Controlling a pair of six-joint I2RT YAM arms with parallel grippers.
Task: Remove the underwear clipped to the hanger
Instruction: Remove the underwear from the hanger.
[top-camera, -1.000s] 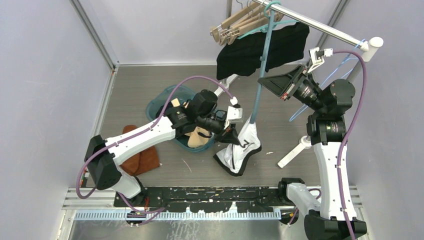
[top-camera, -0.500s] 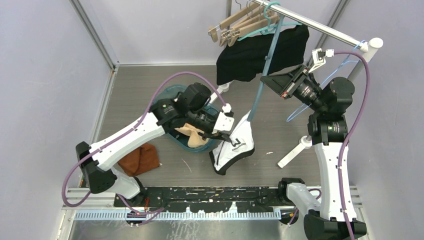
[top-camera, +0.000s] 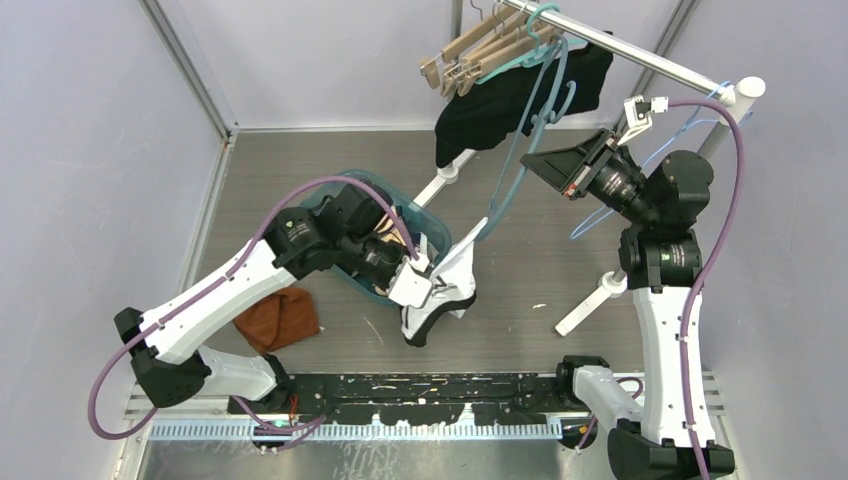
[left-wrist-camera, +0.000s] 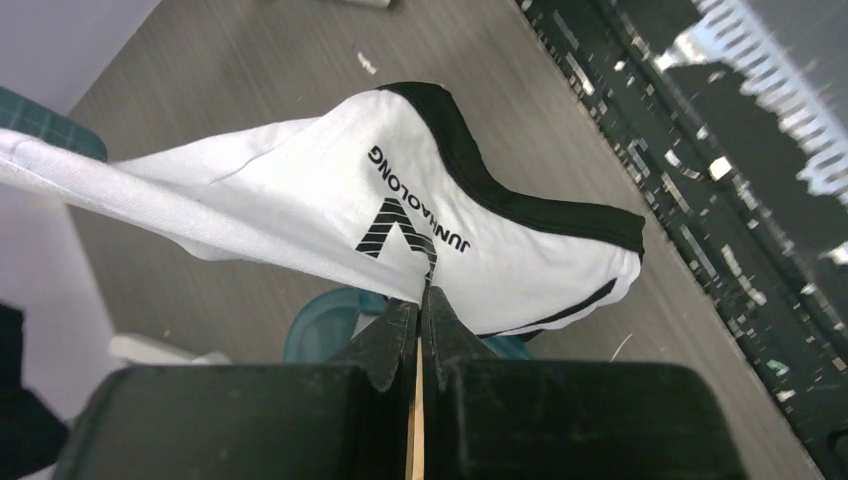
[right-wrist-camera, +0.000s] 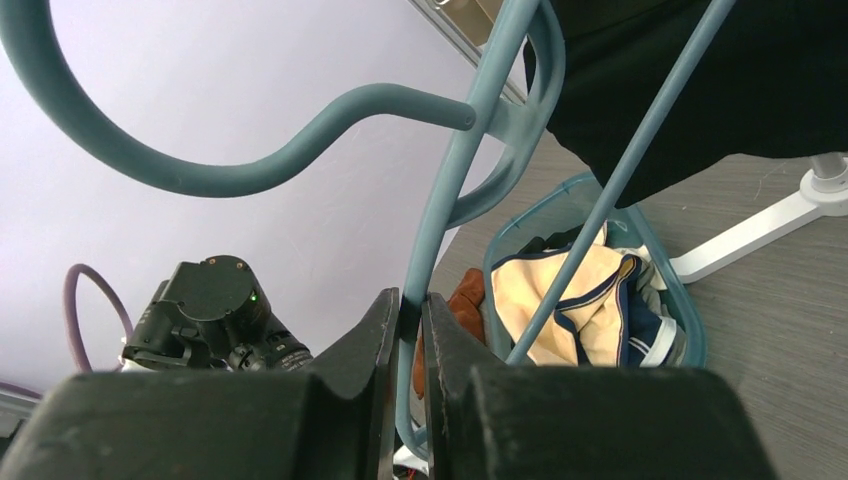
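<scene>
White underwear (top-camera: 445, 290) with black trim hangs stretched from my left gripper (top-camera: 428, 283), which is shut on its fabric; in the left wrist view the underwear (left-wrist-camera: 330, 205) spreads out from the closed fingertips (left-wrist-camera: 422, 296). One corner reaches up to the lower end of the teal hanger (top-camera: 520, 150), which my right gripper holds up. My right gripper (top-camera: 532, 158) is shut on the hanger's bar; the right wrist view shows the hanger (right-wrist-camera: 445, 190) pinched between the fingers (right-wrist-camera: 410, 305).
A teal basket (top-camera: 335, 195) with clothes sits under my left arm; it also shows in the right wrist view (right-wrist-camera: 600, 290). A brown cloth (top-camera: 280, 318) lies on the floor at left. Black garment (top-camera: 500, 95) and wooden hangers (top-camera: 470, 50) hang on the rail. The rack's white foot (top-camera: 590, 300) is at right.
My left gripper has pulled the underwear left. The teal hanger has swung left and tilted with it. The right gripper has stayed on the hanger.
</scene>
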